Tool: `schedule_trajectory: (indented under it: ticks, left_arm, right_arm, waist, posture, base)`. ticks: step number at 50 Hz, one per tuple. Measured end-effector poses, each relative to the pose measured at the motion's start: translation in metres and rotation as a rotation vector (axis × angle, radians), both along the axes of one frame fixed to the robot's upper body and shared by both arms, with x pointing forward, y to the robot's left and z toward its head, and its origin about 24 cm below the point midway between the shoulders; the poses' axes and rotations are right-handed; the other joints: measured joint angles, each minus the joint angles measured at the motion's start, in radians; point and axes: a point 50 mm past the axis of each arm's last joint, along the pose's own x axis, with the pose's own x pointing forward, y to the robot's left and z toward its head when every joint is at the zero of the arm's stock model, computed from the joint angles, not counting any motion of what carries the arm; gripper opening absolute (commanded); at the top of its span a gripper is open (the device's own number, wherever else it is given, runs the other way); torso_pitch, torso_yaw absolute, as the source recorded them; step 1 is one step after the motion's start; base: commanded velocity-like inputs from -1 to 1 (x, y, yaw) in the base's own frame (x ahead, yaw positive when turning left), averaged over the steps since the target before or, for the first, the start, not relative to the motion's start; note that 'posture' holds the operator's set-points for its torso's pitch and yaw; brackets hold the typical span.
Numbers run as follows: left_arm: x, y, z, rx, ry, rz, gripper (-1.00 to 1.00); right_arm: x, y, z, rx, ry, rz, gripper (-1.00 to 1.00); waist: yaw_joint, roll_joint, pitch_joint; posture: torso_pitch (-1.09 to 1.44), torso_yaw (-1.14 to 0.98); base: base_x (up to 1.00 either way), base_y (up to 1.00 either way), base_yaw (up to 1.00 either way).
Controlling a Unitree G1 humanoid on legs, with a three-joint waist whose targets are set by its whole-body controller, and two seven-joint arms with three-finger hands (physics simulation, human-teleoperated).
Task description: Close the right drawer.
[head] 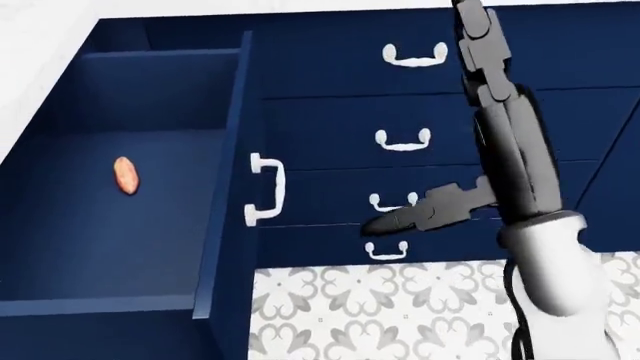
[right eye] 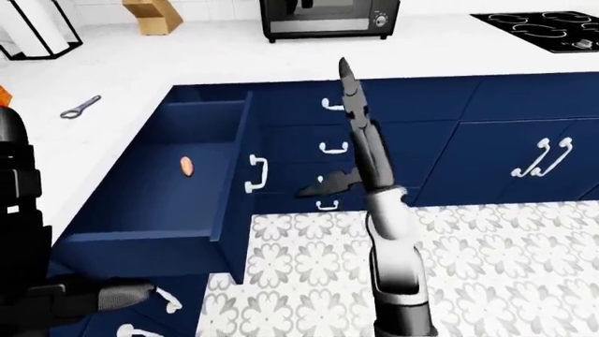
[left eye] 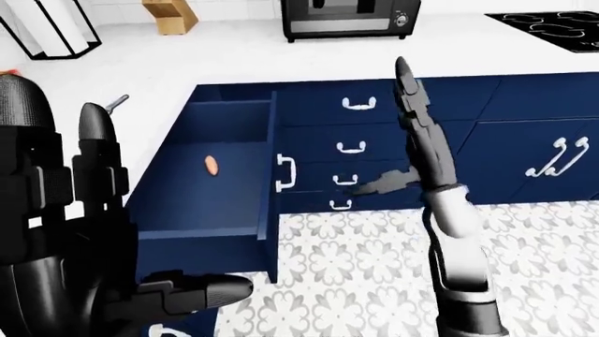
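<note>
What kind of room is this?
Most likely a kitchen, simulated: a white counter over blue drawers, a microwave on top, and a black stovetop at the right.

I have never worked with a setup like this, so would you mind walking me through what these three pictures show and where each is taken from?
These are simulator renders from three cameras on a humanoid robot's head, all looking out over its own arms. The left-eye and right-eye views are a pair and show nearly the same kitchen; the head view looks lower and closer.

The tall dark limb is the robot's right hand, fingers straight and open, holding nothing. The bulky black shape at the left edge is its left hand, also open and empty.

The navy open drawer stands pulled out, with a white handle on its face and a small orange object inside. On the white countertop sit a dark oven, a wooden block and a small metal tool.
</note>
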Motion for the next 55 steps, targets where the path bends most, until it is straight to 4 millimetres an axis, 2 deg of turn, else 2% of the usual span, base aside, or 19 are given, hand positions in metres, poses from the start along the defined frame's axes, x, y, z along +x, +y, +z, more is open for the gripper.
schedule_trajectory:
  ticks: [8,14,21,26,41,55]
  left_arm:
    - [0.001,-0.003,-0.003,0.002,0.010,-0.001,1.00]
    - [0.002,-0.005,-0.004,0.011,0.012,-0.006,1.00]
    - [0.001,-0.006,-0.005,0.018,0.012,-0.007,1.00]
    - [0.001,-0.008,-0.006,0.012,0.013,-0.010,1.00]
    - [0.006,-0.014,-0.004,0.037,0.010,-0.024,1.00]
    - [0.021,-0.053,0.009,0.128,0.010,-0.143,1.00]
  right_arm:
    - [-0.042,-0.032,-0.025,0.156,0.005,-0.167,1.00]
    - [-0.049,-0.034,-0.042,0.214,0.010,-0.201,1.00]
    - [-0.062,-0.057,-0.028,0.290,-0.099,-0.338,1.00]
    - [-0.081,-0.091,-0.020,0.375,-0.201,-0.562,1.00]
    - [-0.081,-0.093,-0.025,0.411,-0.199,-0.608,1.00]
    - [-0.079,-0.091,-0.027,0.411,-0.189,-0.598,1.00]
  waist:
    - [-0.005,0.002,0.004]
    - [-0.010,0.001,0.003]
    - [-0.005,-0.002,0.002]
    - [-0.006,-0.010,-0.002]
    - [-0.005,-0.013,0.001]
    - [-0.004,-0.029,0.001]
  posture:
    - [0.00,0.00]
    - [0.00,0.00]
    - [0.00,0.00]
    - [0.00,0.00]
    - [0.00,0.00]
    - [0.00,0.00]
  base:
    - [0.00,0.00,0.00]
    - [0.00,0.00,0.00]
    - [0.00,0.00,0.00]
    - [0.00,0.00,0.00]
    - [0.00,0.00,0.00]
    - [0.00,0.00,0.00]
